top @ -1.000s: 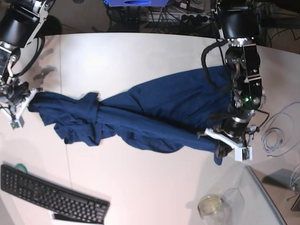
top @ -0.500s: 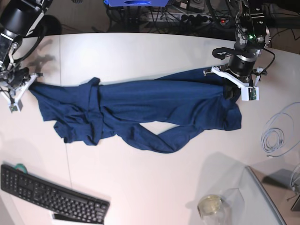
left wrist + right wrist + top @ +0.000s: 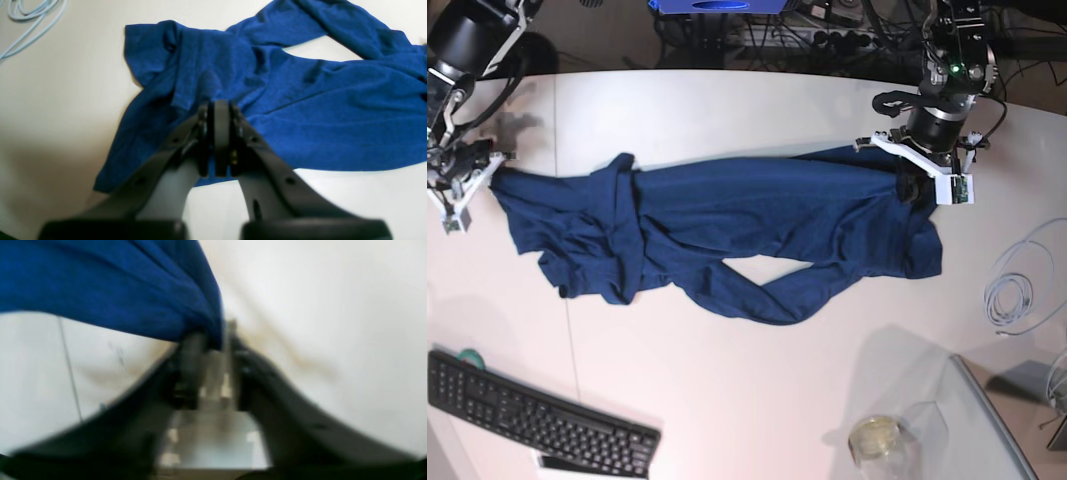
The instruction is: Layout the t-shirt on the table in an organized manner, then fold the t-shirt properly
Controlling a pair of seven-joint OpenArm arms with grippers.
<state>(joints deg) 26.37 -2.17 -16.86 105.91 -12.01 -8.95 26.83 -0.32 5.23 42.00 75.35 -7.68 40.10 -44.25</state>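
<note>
Across the middle of the table (image 3: 727,400) the t-shirt (image 3: 727,230) lies stretched lengthwise betw. the two arms, rumpled, w/ a bunched fold nr its left end in the base view and a sleeve looping out along the near side. Left gripper (image 3: 216,106) is at the shirt's right end in the base view, jaws pressed tight together; wrist cam shows the tips right over the cloth, w/ a small hump of fabric just ahead of them, but can't tell if any cloth is pinched inside. Right gripper (image 3: 213,336) is at the opposite end, by the table edge; jaws stand a bit apart, and a gathered corner of blue cloth hangs into the gap, touching the tip of one finger (image 3: 193,340). Pic is blurry, so grip vs. mere contact is unclear. Keyboard (image 3: 537,415) sits at the near left corner, well apart from the shirt; coiled cable (image 3: 1012,290) off to the right.
</note>
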